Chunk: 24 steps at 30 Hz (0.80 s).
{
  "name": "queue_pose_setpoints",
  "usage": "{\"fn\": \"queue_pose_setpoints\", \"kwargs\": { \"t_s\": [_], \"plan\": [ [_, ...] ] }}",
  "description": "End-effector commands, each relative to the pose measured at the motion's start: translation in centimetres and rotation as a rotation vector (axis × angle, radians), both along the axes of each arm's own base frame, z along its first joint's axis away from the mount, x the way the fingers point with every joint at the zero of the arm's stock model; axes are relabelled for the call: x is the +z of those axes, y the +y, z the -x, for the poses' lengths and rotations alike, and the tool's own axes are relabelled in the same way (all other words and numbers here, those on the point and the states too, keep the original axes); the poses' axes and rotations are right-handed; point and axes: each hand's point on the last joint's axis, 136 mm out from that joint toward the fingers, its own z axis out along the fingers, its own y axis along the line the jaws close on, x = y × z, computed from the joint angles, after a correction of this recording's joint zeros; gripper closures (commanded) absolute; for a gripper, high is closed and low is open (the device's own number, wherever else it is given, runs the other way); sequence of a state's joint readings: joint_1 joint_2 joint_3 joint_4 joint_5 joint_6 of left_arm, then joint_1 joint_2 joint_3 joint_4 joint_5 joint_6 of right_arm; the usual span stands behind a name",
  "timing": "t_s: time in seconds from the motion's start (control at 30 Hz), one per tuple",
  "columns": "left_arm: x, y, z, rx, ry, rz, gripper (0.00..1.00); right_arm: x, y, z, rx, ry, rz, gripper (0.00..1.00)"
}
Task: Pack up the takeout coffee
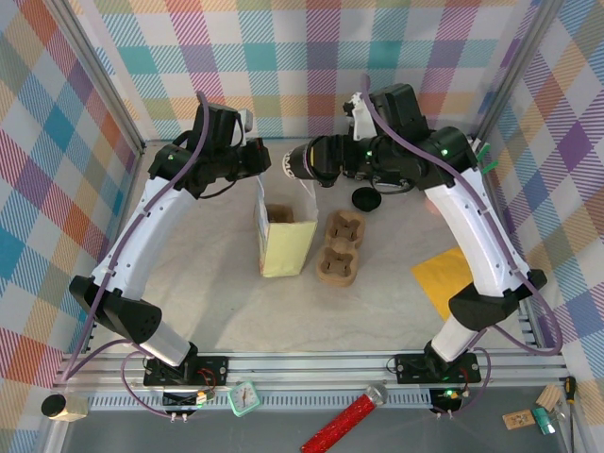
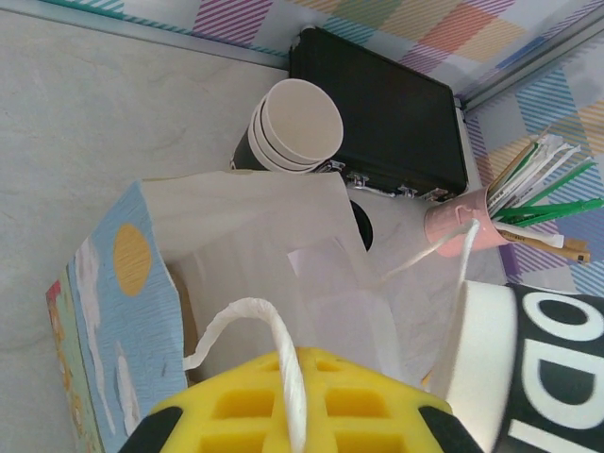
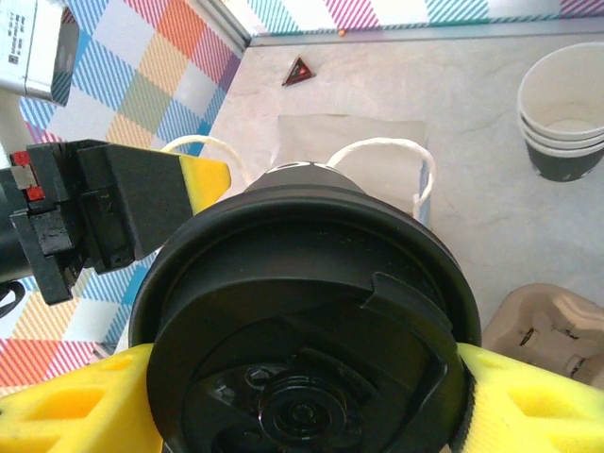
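At the upper middle of the top view, the right gripper (image 1: pixel 328 159) is clamping the takeout coffee (image 1: pixel 304 161) on its side. The base is pointing toward the left arm, just above the open mouth of the paper bag (image 1: pixel 283 238) standing at the frame's centre. In the right wrist view the coffee's black lid is crowding the lower half of the frame and hiding most of the bag's opening. The yellow fingers (image 3: pixel 528 396) are peeking in as wedges at the lower corners, pressing on either side of the cup. The left gripper (image 2: pixel 297 411) is pinching shut on the bag's string handle (image 2: pixel 247 316), its pads running off the bottom edge of the left wrist view. There the coffee is also being cut off at the lower right, its white lettering plainly visible. The bag's far wall is covering part of the lidless cups (image 2: pixel 294 127) stacked before a black case (image 2: pixel 387 99). The bag's contents are hard to make out.
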<state>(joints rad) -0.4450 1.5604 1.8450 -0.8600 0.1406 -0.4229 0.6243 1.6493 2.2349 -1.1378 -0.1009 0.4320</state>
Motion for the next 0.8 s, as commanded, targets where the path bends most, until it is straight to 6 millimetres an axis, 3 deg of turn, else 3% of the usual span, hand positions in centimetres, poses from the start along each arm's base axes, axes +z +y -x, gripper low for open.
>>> {"fn": "queue_pose_setpoints", "kwargs": {
  "t_s": [0.0, 0.2, 0.4, 0.57, 0.77],
  "plan": [
    [1.7, -0.2, 0.2, -0.012, -0.048, 0.020, 1.00, 4.0, -1.8, 1.1, -0.029, -0.133, -0.028, 0.34],
    [1.4, -0.4, 0.0, -0.015, -0.038, 0.018, 1.00, 5.2, -2.5, 1.6, -0.038, -0.175, -0.035, 0.34],
    [1.4, -0.5, -0.1, -0.018, -0.037, 0.019, 1.00, 4.3, -1.3, 1.5, -0.004, -0.136, -0.045, 0.34],
    [1.6, -0.7, -0.1, -0.024, -0.041, 0.030, 1.00, 2.8, -0.1, 1.0, 0.029, -0.091, -0.037, 0.34],
    [1.9, -0.8, 0.1, -0.031, -0.048, 0.038, 1.00, -1.2, 1.6, 0.8, 0.073, 0.028, 0.018, 0.34]
  ]
}}
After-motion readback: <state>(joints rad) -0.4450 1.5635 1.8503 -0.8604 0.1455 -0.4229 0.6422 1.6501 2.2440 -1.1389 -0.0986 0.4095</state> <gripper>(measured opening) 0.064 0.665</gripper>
